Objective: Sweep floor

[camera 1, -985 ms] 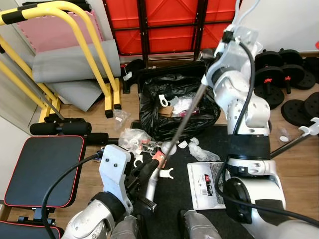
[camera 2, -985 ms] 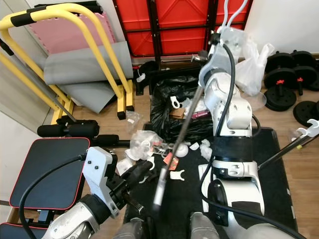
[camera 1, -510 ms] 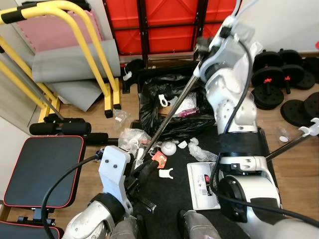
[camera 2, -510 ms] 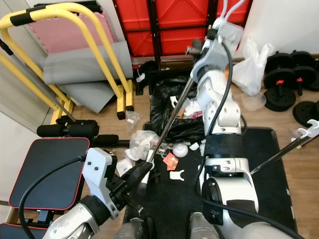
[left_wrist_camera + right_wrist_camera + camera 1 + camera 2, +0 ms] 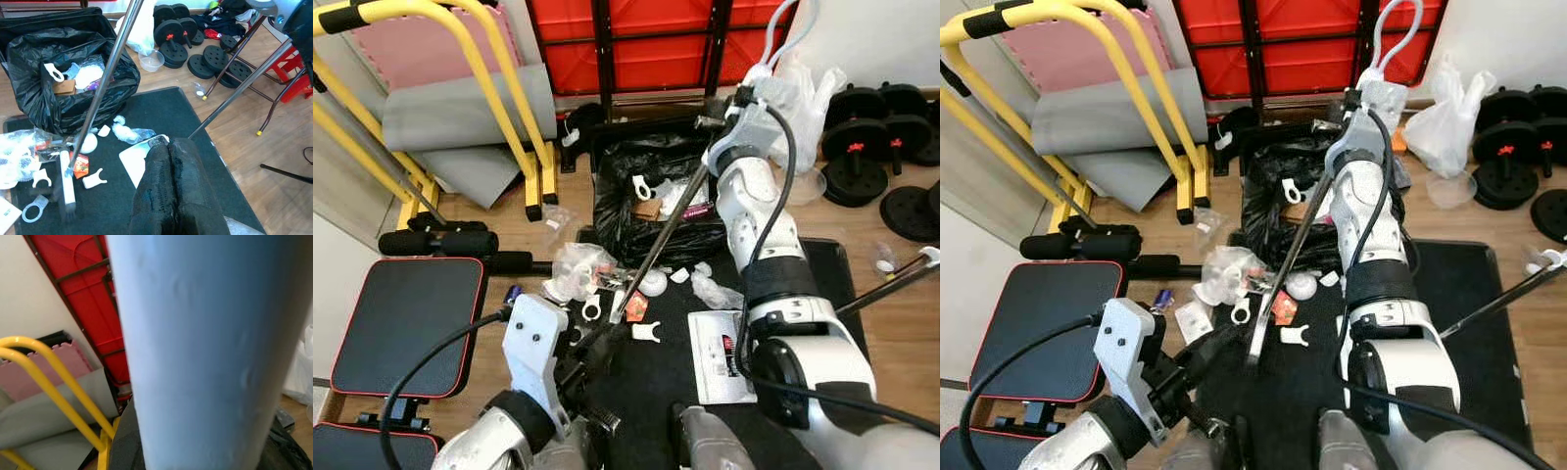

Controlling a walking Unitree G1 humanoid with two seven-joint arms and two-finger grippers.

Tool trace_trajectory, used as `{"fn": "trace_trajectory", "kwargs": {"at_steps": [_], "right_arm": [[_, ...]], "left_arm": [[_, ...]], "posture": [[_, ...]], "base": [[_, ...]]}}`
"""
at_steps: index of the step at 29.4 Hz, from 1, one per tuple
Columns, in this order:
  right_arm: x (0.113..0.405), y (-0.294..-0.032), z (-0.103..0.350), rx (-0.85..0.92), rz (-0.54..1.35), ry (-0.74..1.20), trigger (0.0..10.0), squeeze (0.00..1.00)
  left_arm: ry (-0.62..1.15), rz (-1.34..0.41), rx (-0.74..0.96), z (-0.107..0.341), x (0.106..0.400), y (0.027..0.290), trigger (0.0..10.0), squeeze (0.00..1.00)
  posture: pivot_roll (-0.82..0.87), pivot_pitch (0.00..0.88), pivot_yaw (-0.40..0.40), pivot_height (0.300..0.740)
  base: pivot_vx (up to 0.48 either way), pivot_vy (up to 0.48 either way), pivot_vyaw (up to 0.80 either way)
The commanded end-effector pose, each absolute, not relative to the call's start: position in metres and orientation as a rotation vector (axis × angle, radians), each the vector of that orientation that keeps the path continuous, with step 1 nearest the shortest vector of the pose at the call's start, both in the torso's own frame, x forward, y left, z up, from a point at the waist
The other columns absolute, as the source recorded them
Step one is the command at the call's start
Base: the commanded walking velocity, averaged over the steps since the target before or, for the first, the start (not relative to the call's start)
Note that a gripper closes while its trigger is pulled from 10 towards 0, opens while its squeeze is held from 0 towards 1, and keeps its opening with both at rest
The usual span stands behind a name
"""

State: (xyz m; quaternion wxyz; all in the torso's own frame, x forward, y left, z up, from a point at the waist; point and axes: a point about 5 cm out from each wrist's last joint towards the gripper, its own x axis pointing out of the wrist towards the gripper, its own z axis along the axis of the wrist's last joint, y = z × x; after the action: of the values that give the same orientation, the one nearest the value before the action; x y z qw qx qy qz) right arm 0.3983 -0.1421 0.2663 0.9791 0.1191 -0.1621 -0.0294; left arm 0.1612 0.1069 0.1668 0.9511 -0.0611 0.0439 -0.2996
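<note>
Near black bag [image 5: 656, 211], right gripper [image 5: 729, 122] clamped on broom handle [image 5: 671, 230] for sweeping scraps [image 5: 646, 284]; left gripper [image 5: 171, 188] closed, empty.

Right arm outstretched forward; left pincer [image 5: 171, 191] low, fingers pressed together.

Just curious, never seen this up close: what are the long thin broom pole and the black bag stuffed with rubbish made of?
The long thin broom pole looks like bare metal with a smooth, silvery-grey finish: it catches a bright glint along its length. The black bag of rubbish looks like thin glossy plastic film, crinkled into shiny folds, as a bin liner would be.
</note>
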Motion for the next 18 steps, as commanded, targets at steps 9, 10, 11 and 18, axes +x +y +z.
{"fn": "trace_trajectory", "kwargs": {"at_steps": [9, 10, 11, 18], "right_arm": [[0.401, -0.152, 0.250, 0.152, -0.135, -0.224, 10.0, 0.00], [0.401, -0.155, 0.249, 0.145, -0.152, -0.197, 10.0, 0.00], [0.402, -0.157, 0.248, 0.141, -0.163, -0.180, 10.0, 0.00], [0.402, -0.167, 0.250, 0.120, -0.195, -0.173, 10.0, 0.00]], "left_arm": [[0.120, -0.630, -0.126, 0.164, 0.158, 0.106, 10.0, 0.00], [0.120, -0.630, -0.127, 0.164, 0.158, 0.106, 10.0, 0.00], [0.120, -0.631, -0.128, 0.164, 0.159, 0.106, 10.0, 0.00], [0.117, -0.633, -0.136, 0.164, 0.162, 0.104, 10.0, 0.00]], "posture": [[-0.03, 0.320, 0.045, 0.740], [-0.04, 0.317, 0.044, 0.740], [-0.04, 0.316, 0.044, 0.740], [-0.06, 0.307, 0.036, 0.740]], "base": [[0.000, 0.000, 0.00], [0.000, 0.000, 0.00], [0.000, 0.000, 0.00], [0.000, 0.000, 0.00]]}}
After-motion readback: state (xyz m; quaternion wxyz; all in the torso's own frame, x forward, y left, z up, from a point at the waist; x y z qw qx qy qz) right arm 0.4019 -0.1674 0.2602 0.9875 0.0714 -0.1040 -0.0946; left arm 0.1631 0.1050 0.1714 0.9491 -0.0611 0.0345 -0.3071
